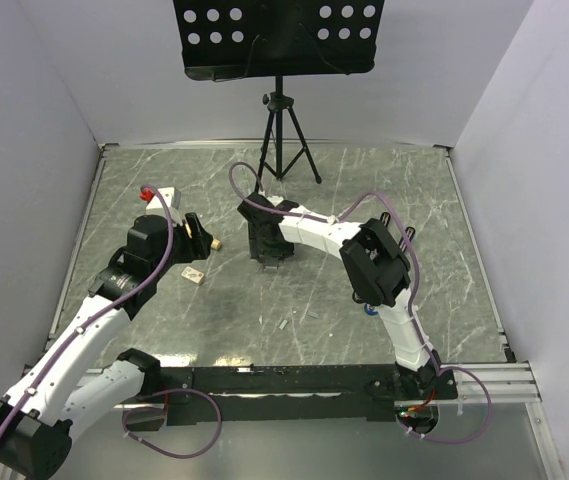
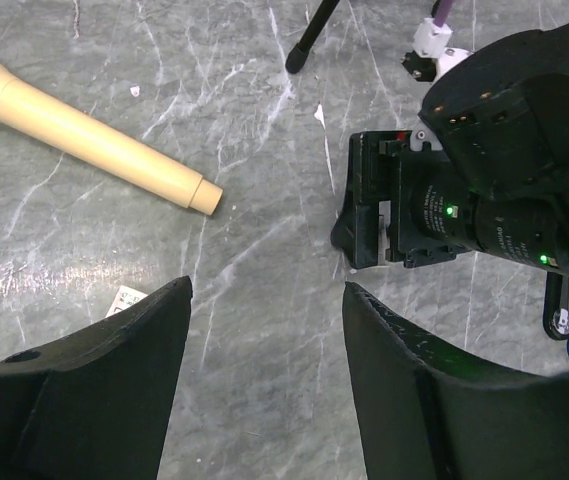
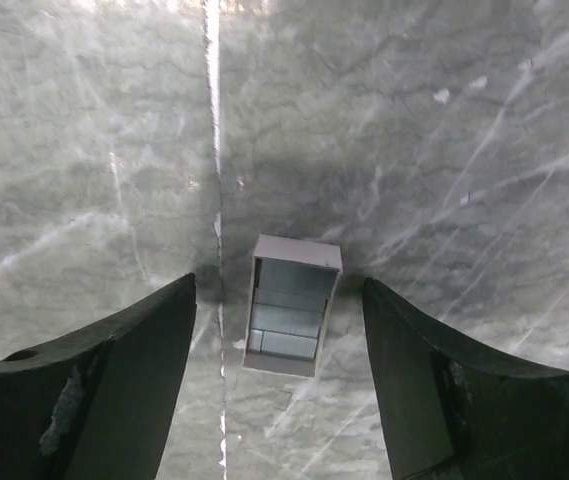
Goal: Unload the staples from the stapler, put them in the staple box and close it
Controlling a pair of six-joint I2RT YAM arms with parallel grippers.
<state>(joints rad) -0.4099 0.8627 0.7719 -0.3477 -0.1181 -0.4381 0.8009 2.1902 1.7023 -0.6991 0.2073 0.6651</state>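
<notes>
Top view: the right end effector points down over the middle of the counter. A tiny silvery strip, possibly the staples, lies toward the near edge.
Left wrist: the left end effector is open and holds nothing.
Right wrist: the right one is spread wide either side of a pale box, not touching it.

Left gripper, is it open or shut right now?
Open. In the left wrist view the left gripper has its fingers well apart, with only the table showing between them and nothing held.

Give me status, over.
Left end effector open, empty. Right end effector open over grey strip, likely staples, on table. Stapler not seen. Wooden handle by left.
</notes>
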